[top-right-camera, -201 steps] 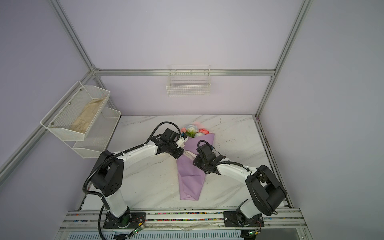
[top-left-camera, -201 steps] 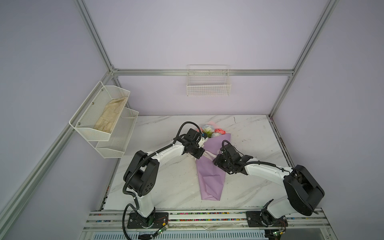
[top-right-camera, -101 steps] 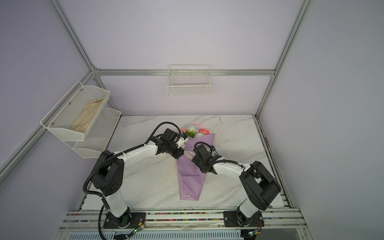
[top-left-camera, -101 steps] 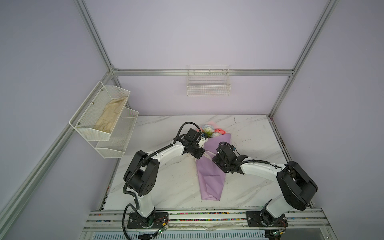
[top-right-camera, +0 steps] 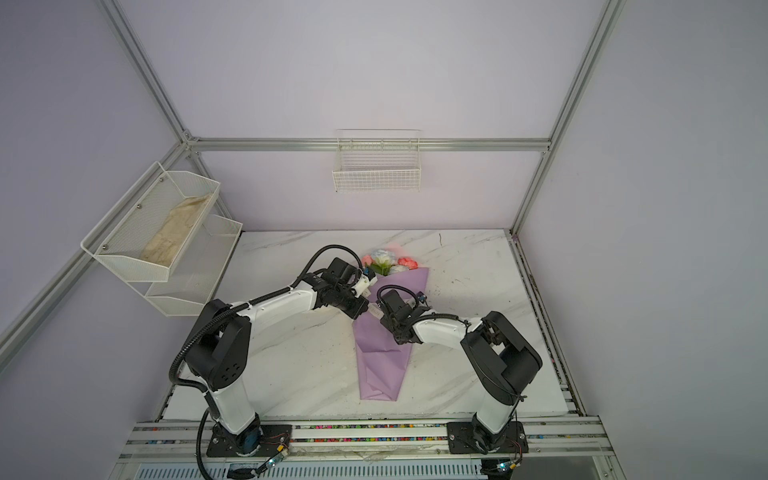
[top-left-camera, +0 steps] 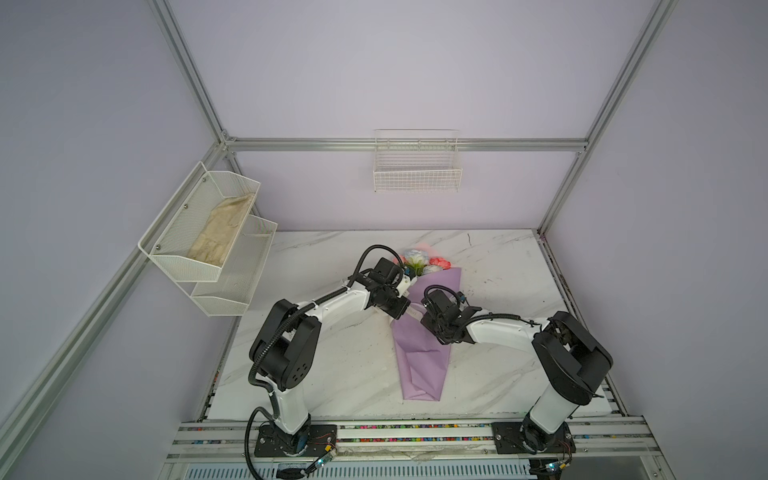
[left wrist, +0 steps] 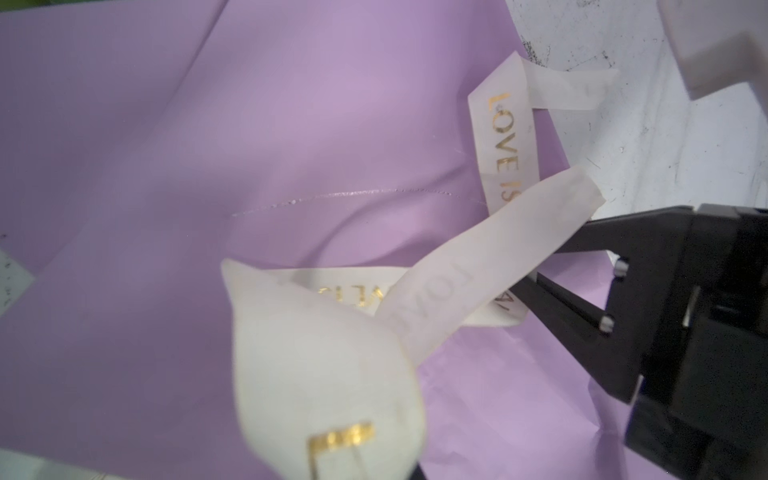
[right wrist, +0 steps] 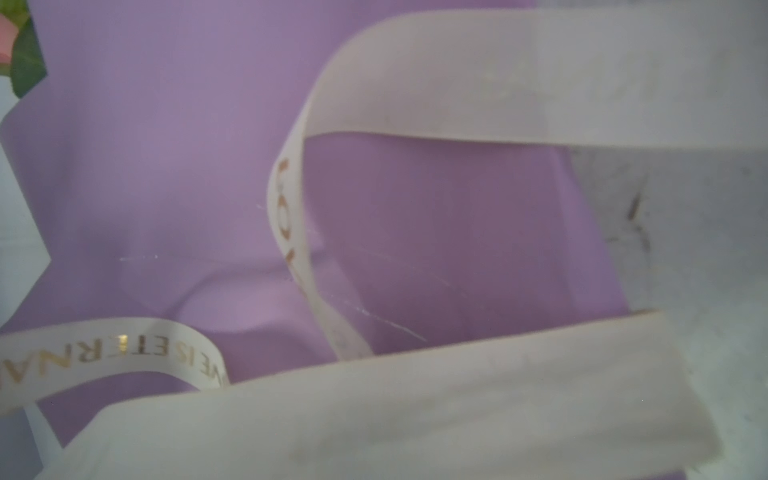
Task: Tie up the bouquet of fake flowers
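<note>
One bouquet (top-left-camera: 419, 353) lay mid-frame on the tabletop (top-left-camera: 328, 257); my left fingers (top-left-camera: 400, 310) and right fingers (left wrist: 575, 243) were each pinched tight on the one ribbon (left wrist: 508, 139).

Left arm (top-left-camera: 336, 305) comes in from left, elbow bent, forearm stretched toward middle. Left gripper (top-left-camera: 402, 311) tips down, pinched tight on cream ribbon (left wrist: 490, 249) (its own fingers hide in wrist view). Right arm (top-left-camera: 498, 332) comes in from right, forearm low and flat. Right gripper (left wrist: 536, 268) points at left one, black fingers (left wrist: 582, 307) squeezed together on same ribbon. Two grippers nose to nose, just beside each other.
</note>
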Controlling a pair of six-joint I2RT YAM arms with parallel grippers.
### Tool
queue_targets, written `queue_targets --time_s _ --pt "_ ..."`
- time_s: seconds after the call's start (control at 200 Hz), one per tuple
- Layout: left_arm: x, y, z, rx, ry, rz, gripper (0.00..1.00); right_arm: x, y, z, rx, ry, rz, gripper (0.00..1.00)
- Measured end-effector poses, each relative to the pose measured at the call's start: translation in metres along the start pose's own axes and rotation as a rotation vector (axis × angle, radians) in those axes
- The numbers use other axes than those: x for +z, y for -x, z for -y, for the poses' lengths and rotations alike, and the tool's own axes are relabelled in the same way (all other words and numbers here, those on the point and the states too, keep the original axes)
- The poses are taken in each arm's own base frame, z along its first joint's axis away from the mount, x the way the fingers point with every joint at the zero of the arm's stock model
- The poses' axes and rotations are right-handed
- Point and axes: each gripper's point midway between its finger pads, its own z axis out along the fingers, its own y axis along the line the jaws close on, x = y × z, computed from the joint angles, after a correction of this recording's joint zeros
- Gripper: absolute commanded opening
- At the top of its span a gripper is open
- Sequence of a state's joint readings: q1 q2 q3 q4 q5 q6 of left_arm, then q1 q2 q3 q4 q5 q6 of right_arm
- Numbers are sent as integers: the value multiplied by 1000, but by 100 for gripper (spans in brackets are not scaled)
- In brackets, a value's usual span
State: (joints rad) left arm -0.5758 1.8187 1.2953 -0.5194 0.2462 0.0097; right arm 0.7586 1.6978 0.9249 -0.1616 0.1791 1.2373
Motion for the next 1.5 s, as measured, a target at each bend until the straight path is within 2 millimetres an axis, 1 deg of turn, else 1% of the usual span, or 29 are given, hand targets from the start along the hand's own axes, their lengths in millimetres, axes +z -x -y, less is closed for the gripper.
queue_targets --time_s 0.03,0.11,0.155,0.175,0.22,0.3,0.335,0.41,0.46,0.5,0.585,0.64,0.7,0.84,0.92,1.0,1.135,1.23,1.36,1.495 --pt "0 0 0 -1 2 0 5 0 -1 0 -13 -1 -3 0" --pt "0 0 -2 -11 12 -1 15 -4 -4 -1 -53 2 -18 0" --pt "0 0 -4 -19 20 -2 27 -10 -6 -3 -82 11 -29 0" --pt "0 0 -4 -29 23 -1 35 -13 -6 -4 -93 16 -33 0" --pt "-1 -1 -6 -48 30 -2 49 -24 -7 -9 -121 41 -41 0" --pt "-4 -1 -12 -79 47 1 61 -49 -6 -19 -164 112 -42 0" --pt "-7 0 -14 -98 53 7 68 -62 -5 -24 -184 153 -43 0" --pt "-19 2 -17 -141 61 37 74 -87 -3 -31 -228 229 -45 0" --pt "-32 1 -18 -167 67 62 79 -102 -1 -35 -257 268 -40 0" --pt "-43 -1 -19 -191 74 83 81 -111 2 -36 -279 287 -31 0" --pt "-64 -9 -26 -262 108 123 90 -125 8 -34 -315 295 0 0" --pt "-73 -19 -33 -324 128 141 90 -131 12 -32 -333 294 21 0" --pt "-76 -32 -41 -399 134 147 91 -135 16 -29 -347 287 40 0" --pt "-65 -73 -66 -656 152 104 91 -138 24 -24 -374 255 84 0" --pt "-60 -84 -76 -781 158 101 92 -141 29 -26 -381 249 108 0" --pt "-55 -82 -80 -879 133 125 92 -147 35 -33 -393 259 133 0" --pt "-47 -62 -83 -1005 63 200 90 -160 43 -47 -407 288 166 0" --pt "-39 -52 -86 -1094 19 235 84 -166 48 -54 -415 301 183 0" --pt "-26 -50 -89 -1200 -12 235 78 -168 51 -53 -420 291 200 0" --pt "-17 -51 -91 -1287 -29 232 71 -173 55 -53 -417 295 220 0"
